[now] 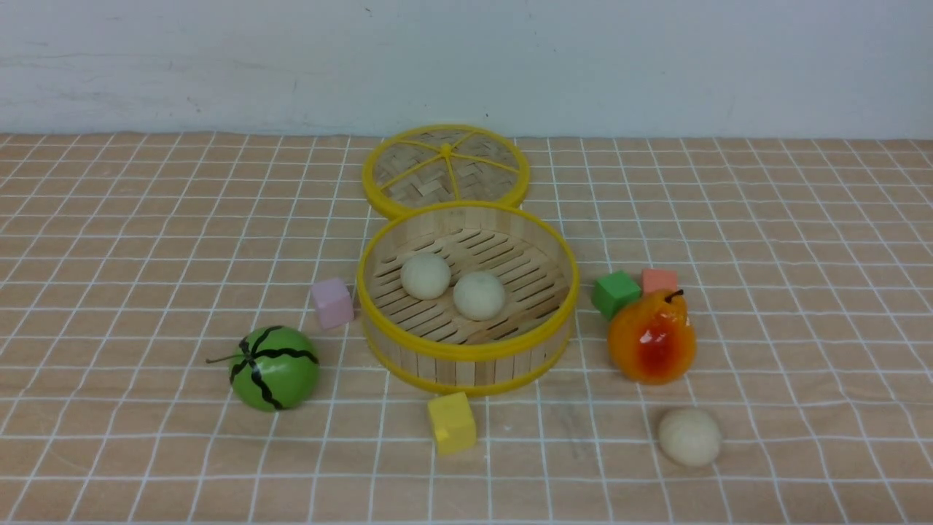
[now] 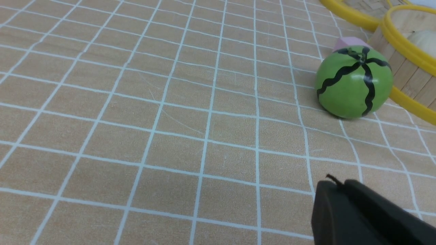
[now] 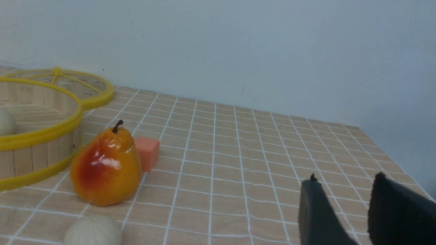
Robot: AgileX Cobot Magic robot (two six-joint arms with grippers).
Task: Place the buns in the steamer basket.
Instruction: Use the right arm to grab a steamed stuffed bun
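Near the middle of the table [image 1: 802,219], got the steamer basket [image 1: 466,353] sitting upright with two buns already inside: one bun [image 1: 426,276] on the left side of the floor, another bun [image 1: 478,295] just beside, a little nearer. Also spotted a third bun [image 1: 690,437] out on the cloth, right of the basket and closer to the camera. Looking at the clutter: a glossy pear [image 1: 652,339] just beyond that loose bun, with a green block [image 1: 618,293] and a salmon block [image 1: 660,281] tucked in behind. Pretty tight over there. Over to the left, a striped melon [image 1: 275,368] and a purple block [image 1: 333,302]. Right in front of the basket, a yellow block [image 1: 452,423]. Behind, a woven lid [image 1: 415,175], near edge hidden by the basket. Can't tell about contact between those two.

Only getting both grippers in the wrist views, cut off at the frame edge. Left gripper [image 2: 340,183] shut, fingertips together, nothing held. Right gripper [image 3: 345,178] open, fingers apart and dark and blurry, nothing between. Also losing part of the loose bun below the right wrist view, plus much of the basket off the side. Can't make out the green block there.
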